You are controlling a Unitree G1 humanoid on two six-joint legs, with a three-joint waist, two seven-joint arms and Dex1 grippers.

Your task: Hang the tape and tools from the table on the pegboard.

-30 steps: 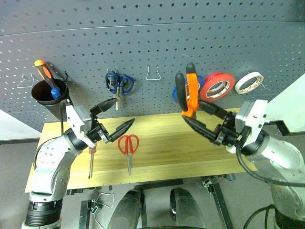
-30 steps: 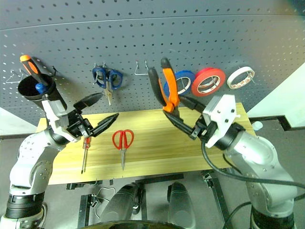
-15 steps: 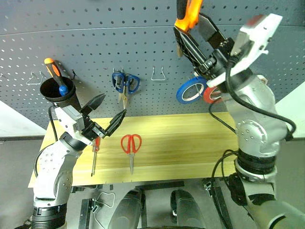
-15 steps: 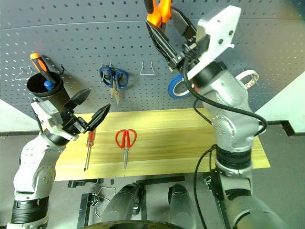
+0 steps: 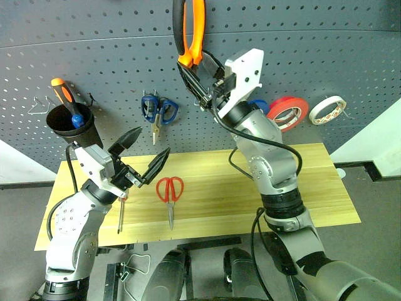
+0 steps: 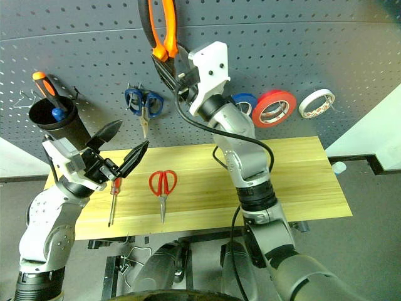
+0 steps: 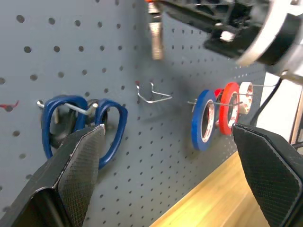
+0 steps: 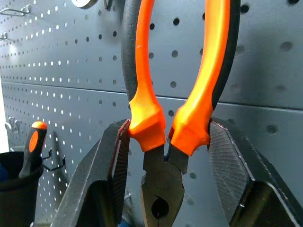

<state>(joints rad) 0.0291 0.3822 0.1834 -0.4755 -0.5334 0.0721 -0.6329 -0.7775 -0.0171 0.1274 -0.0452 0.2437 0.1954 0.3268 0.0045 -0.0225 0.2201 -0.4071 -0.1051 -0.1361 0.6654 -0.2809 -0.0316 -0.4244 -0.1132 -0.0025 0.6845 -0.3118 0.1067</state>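
My right gripper (image 5: 198,78) is shut on the pliers (image 5: 190,31), gripping them just below the orange-and-black handles (image 8: 177,80). It holds them handles-up, high against the pegboard (image 5: 351,56) near its middle. My left gripper (image 5: 149,144) is open and holds nothing, hovering over the left part of the table (image 5: 313,182). The red-handled scissors (image 5: 170,188) lie flat on the table, and the slim screwdriver (image 5: 121,216) lies to their left, just under the left gripper. The white tape (image 5: 327,108) hangs on a hook at the board's right.
A red roll (image 5: 288,113) and a blue roll (image 7: 203,120) hang beside the white tape. Blue-handled scissors (image 5: 158,110) hang left of centre, with a bare wire hook (image 7: 152,92) next to them. A black cup (image 5: 71,122) at far left holds an orange-and-black screwdriver (image 5: 61,91).
My right arm has swung up and to the left with the pliers, from above the table's right part to high on the board's middle. The left gripper has stayed open in place.
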